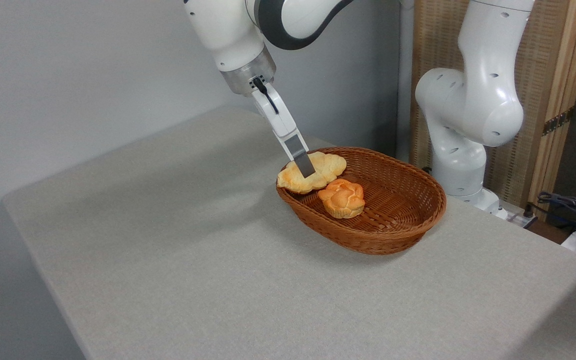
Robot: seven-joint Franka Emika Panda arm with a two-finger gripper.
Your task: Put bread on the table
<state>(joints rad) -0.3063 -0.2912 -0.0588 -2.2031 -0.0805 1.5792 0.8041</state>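
Gripper at the end of the white Franka arm reaches down at a slant onto the bread, its near finger lying across the pastry's top; the far finger is hidden behind it, so whether the jaws clamp the bread or merely touch it cannot be told from this view.

Beneath, the table, covered in light grey-beige speckled fabric, fills most of the picture, backed by a plain grey wall. The arm's base and lower joints stand at the table's far right edge, in front of a wood-framed woven panel. Some dark cables lie at the right margin.

On the right half of the table sits a brown wicker basket, oval and shallow. The bread lies inside it at the upper-left end, leaning on the rim with its browned left tip over the edge. Just beside it, toward the middle of the basket, rests a smaller orange flower-shaped bun, touching or nearly touching the bread.
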